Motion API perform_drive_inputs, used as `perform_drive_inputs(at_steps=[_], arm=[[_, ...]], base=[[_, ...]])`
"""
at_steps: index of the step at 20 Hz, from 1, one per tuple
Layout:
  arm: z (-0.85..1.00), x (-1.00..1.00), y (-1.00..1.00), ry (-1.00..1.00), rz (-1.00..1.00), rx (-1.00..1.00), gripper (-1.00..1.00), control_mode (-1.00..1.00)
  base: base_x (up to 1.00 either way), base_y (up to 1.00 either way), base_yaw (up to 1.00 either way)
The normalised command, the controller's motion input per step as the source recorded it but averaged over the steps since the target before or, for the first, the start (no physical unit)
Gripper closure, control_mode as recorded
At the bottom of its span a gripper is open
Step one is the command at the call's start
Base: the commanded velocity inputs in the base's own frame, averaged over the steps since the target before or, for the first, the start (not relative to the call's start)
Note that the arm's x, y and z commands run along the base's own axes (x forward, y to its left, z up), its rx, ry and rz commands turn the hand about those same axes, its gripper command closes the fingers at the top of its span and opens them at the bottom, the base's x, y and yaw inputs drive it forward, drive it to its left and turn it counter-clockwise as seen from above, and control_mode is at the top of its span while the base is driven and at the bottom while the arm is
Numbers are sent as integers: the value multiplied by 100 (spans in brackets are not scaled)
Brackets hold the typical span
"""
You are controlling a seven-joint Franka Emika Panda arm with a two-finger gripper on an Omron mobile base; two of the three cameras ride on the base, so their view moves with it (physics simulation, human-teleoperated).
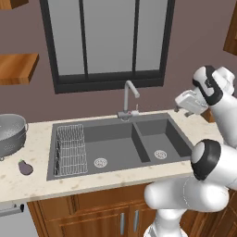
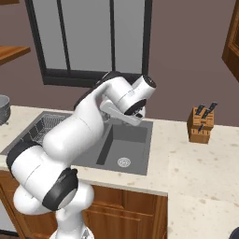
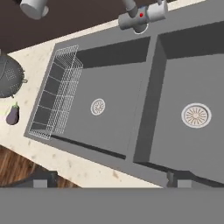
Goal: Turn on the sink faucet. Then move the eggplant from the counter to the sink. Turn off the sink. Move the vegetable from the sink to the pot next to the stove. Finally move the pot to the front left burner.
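Observation:
The grey gooseneck sink faucet [image 1: 128, 98] stands behind the divider of the dark double-basin sink [image 1: 139, 144]; in the hand view its base with the lever [image 3: 141, 17] is at the top, and no water runs. The small purple eggplant [image 1: 25, 167] lies on the beige counter [image 1: 32, 185] left of the sink, also seen at the left edge of the hand view as the eggplant [image 3: 12, 114]. My gripper [image 1: 186, 109] hovers high over the sink's right end, right of the faucet. It is open and empty, with fingertips [image 3: 43, 179] far apart. The pot and stove are out of view.
A silver colander [image 1: 11, 133] sits on the counter just behind the eggplant. A wire dish rack [image 1: 71, 149] fills the left part of the left basin. A knife block [image 2: 201, 125] stands on the counter right of the sink. A window is behind the faucet.

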Motion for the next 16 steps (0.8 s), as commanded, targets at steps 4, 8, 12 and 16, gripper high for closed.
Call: perform_drive_inputs(at_steps=[4, 8, 12, 16], arm=[[-14, 0, 7, -17, 21, 0, -100, -100], [-10, 0, 16, -17, 17, 0, -100, -100], [0, -9, 25, -24, 9, 0, -100, -100], [0, -20, 15, -17, 3, 0, -100, -100]], base=[[0, 0, 0], [0, 0, 0], [0, 0, 0], [0, 0, 0]])
